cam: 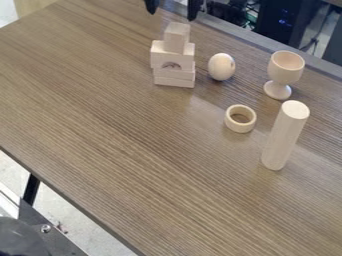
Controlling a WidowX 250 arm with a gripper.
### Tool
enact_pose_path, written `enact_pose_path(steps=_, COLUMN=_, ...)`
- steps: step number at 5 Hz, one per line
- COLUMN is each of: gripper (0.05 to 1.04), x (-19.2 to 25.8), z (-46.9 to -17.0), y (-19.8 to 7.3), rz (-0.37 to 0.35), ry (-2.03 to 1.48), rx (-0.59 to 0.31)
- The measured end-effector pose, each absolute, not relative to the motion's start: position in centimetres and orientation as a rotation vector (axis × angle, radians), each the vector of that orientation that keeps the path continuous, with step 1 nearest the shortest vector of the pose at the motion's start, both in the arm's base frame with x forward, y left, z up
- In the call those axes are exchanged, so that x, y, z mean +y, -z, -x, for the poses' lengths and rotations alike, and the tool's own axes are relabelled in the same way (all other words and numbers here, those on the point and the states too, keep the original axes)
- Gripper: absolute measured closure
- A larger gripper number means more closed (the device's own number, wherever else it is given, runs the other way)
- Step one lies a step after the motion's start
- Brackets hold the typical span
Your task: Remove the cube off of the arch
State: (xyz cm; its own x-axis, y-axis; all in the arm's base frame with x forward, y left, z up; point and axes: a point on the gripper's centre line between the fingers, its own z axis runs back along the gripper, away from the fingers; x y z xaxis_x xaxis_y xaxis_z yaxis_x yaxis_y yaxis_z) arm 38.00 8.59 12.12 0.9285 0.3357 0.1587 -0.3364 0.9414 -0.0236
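your gripper [172, 7] hangs at the view's top edge, its two fingertips spread apart, just beyond a small wooden stack on the counter [120, 145]. before you, the pale cube [176, 38] sits upright on the arch [160, 59], which rests on flat wooden blocks [175, 78], the gripper apart from all of them. near the stack, on its right in the view, stands a wooden ball [222, 67]; farther right is a wooden goblet [286, 69]. nearer the camera, a wooden ring [240, 128] lies beside a tall upright cylinder [284, 137].
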Motion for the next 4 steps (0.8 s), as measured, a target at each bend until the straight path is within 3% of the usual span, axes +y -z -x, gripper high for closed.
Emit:
enact_pose_path(steps=3, gripper=0.121, x=7.7, z=-38.2, y=-9.5, rz=-0.008, ry=-0.323, rx=-0.108)
enact_pose_path(steps=4, gripper=0.400, x=7.8, z=-38.1, y=-9.3, rz=-0.010, ry=-0.339, rx=-0.100)
